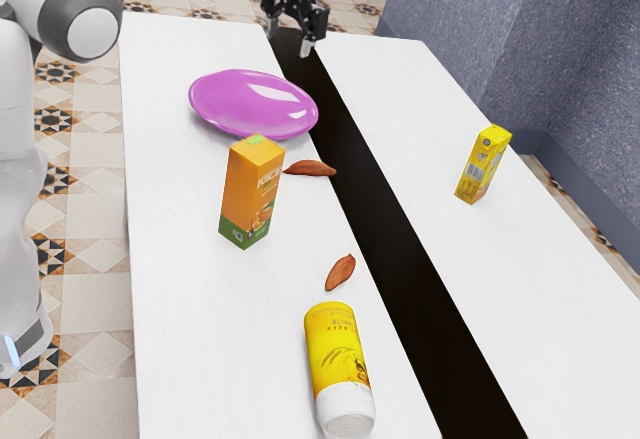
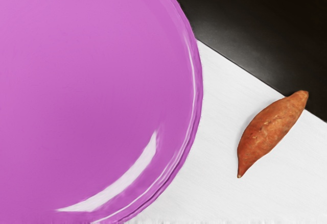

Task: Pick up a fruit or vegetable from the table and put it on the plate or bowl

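Observation:
A glossy purple plate (image 1: 252, 104) lies on the left white table, with nothing on it. Just beyond its rim, toward the exterior view's right, rests an orange-brown sweet potato (image 1: 309, 168). A second sweet potato (image 1: 340, 272) lies nearer the front, close to the dark gap. My black gripper (image 1: 291, 31) hangs high at the top of the exterior view, above the gap's far end, open and holding nothing. In the wrist view the plate (image 2: 92, 96) is large under my hand, and one sweet potato (image 2: 271, 129) lies beside it near the table's edge.
An orange juice carton (image 1: 250, 192) stands upright between plate and front sweet potato. A yellow bottle (image 1: 338, 364) lies on its side at the front. A yellow carton (image 1: 482, 164) stands on the right table. A dark gap (image 1: 400, 259) splits the tables.

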Robot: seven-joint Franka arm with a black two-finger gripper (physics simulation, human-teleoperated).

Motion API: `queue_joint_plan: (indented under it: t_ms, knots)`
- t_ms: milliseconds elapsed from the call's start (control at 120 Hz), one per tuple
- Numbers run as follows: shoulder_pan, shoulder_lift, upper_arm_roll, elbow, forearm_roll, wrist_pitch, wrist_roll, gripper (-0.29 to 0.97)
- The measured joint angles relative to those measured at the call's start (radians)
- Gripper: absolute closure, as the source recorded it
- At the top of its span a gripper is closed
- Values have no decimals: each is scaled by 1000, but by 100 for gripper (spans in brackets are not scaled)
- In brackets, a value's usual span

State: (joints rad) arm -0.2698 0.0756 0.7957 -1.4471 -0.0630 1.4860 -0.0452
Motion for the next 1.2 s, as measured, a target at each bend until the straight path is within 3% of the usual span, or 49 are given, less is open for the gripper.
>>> queue_joint_plan:
  t_ms: [133,258,342,400,433,525,558,642,683,833,958,1200]
  knots:
    - [-61,2,1,-1,-9,-7,-11,0]
    - [29,18,0,13,-74,-15,-2,0]
    - [28,-21,-11,100,-80,-35,9,0]
    - [37,-89,-77,121,-80,-44,21,0]
    - [94,-101,-152,126,-80,-40,26,0]
    - [201,-16,-271,126,-79,8,42,0]
    - [177,28,-284,122,-85,38,52,0]
    - [-5,106,-296,102,-119,116,84,1]
    - [-34,119,-292,74,-139,147,103,1]
    - [26,142,-284,20,-178,223,164,1]
    - [38,134,-269,-135,-188,289,216,1]
    - [41,132,-253,-296,-155,417,309,2]
